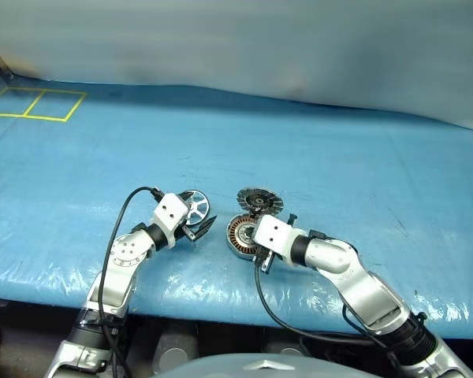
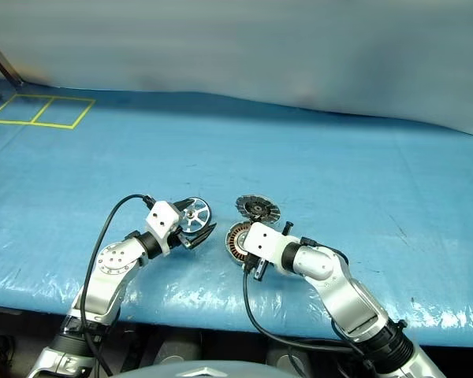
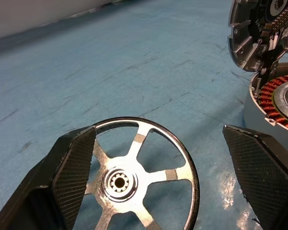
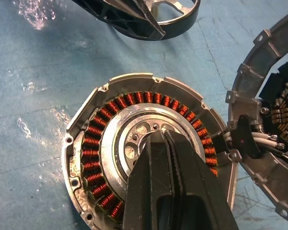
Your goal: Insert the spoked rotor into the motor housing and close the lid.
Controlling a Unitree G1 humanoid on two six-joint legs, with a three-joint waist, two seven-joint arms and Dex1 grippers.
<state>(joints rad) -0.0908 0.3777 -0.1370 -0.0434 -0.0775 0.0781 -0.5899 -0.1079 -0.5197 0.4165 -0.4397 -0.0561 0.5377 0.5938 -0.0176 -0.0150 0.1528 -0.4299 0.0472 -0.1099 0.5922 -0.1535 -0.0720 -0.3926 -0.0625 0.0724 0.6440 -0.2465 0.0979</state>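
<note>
The left claw [image 3: 158,182] is spread wide around the spoked rotor [image 3: 144,175] lying on the blue bench [image 1: 339,157], seemingly poised to grasp; the clenched, empty right claw [image 4: 165,143] hovers over the motor housing [image 4: 93,148], lid [image 1: 259,201] hinged open

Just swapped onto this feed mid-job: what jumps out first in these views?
The open motor housing catches the eye, its ring of copper-orange windings bare on the blue table, with the shut right gripper poised over its centre. Its grey lid stands tipped up at the far edge. To the left, the shiny spoked rotor lies on the table between the wide-open fingers of the left gripper, not yet gripped.
</note>
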